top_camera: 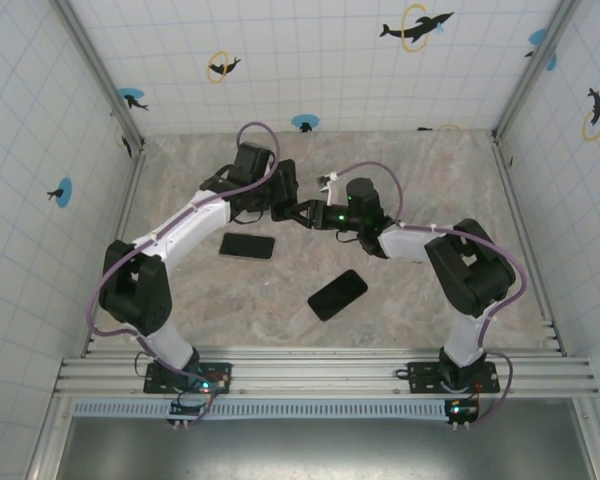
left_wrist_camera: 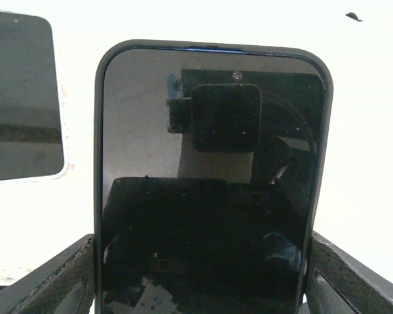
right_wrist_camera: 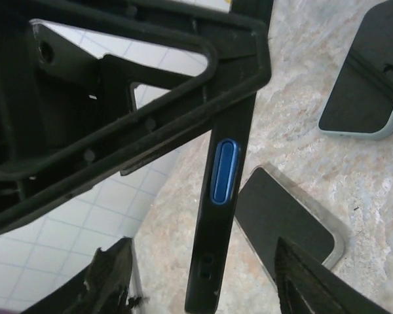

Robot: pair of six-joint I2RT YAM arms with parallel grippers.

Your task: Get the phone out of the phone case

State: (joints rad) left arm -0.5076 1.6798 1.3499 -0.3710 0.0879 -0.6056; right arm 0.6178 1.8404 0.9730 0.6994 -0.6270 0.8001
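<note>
Clenching glossy cased phone: left claw | right claw: seemingly released, straddling slim case edge

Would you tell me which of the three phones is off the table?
The cased phone in the left gripper; the other two phones lie flat.

phone screen: glossy glass, mirror-like | phone case: matt black plastic | table: matt marbled stone-look
</note>
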